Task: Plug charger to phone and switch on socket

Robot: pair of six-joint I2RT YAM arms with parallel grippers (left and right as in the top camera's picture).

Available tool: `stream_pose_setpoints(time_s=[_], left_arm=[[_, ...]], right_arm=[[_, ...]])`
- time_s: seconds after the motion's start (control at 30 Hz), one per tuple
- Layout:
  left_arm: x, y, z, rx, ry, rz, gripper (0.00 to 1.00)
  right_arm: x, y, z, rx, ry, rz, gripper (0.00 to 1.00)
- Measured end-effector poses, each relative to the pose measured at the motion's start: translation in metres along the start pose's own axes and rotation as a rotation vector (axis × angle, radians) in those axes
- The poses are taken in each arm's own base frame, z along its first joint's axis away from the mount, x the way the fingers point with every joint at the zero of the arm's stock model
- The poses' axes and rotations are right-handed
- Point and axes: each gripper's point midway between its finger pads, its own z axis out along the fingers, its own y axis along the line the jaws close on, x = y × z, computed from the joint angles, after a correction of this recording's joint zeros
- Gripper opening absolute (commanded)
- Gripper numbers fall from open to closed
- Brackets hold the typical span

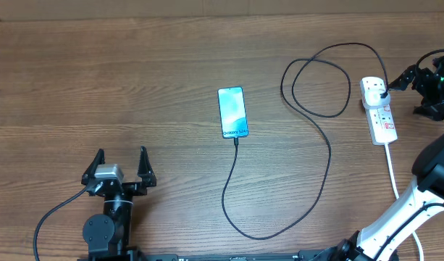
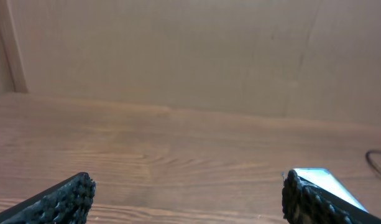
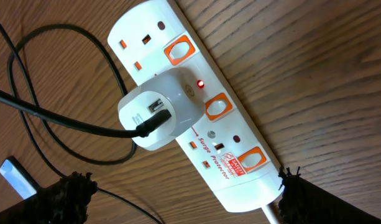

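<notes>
Phone [image 1: 232, 112] is lying flat on the wooden table [image 1: 135, 80] near the centre, screen lit and facing up, with the "Galaxy" text at the end nearer the robot. The charger [image 1: 327, 156] is reaching that end with its connector tip. From there the black cable is running toward the robot, curving round to the right, then looping twice on its way to the socket [image 1: 379, 110].

The socket is lying at the right side of the table, well apart from the phone, and its white cord [image 1: 392, 168] is trailing toward the robot. In the right wrist view the charger's black plug is sitting in a white adapter [image 3: 154, 116], which is occupying the middle outlet. An indicator lamp [image 3: 200, 83] is glowing red just beside the adapter. Three red-framed switches [image 3: 218, 107] are lining one long edge.

The right gripper [image 3: 184, 183] is hovering just beside the socket with its jaws spread wide and nothing between them. The left gripper [image 1: 121, 163] is sitting at the near left, well apart from the phone, with its fingers [image 2: 63, 198] also parted and gripping nothing.
</notes>
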Motion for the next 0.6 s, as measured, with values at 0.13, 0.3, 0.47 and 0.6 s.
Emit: stream_pose_setpoints(time_s=[0.13, 0.3, 0.47, 0.6], left_arm=[[0.012, -0.003, -0.001, 0.027, 0.05, 0.095, 1.0], [0.019, -0.007, -0.001, 0.053, 0.076, 0.177, 1.0], [0.02, -0.005, -0.001, 0.044, 0.077, 0.204, 1.0], [0.02, -0.003, -0.001, 0.035, 0.079, 0.211, 1.0]], right_arm=[[0.0, 0.0, 0.0, 0.0, 0.0, 0.0, 1.0], [0.0, 0.0, 0.0, 0.0, 0.0, 0.0, 1.0], [0.0, 0.0, 0.0, 0.0, 0.0, 0.0, 1.0], [0.0, 0.0, 0.0, 0.0, 0.0, 0.001, 1.0]])
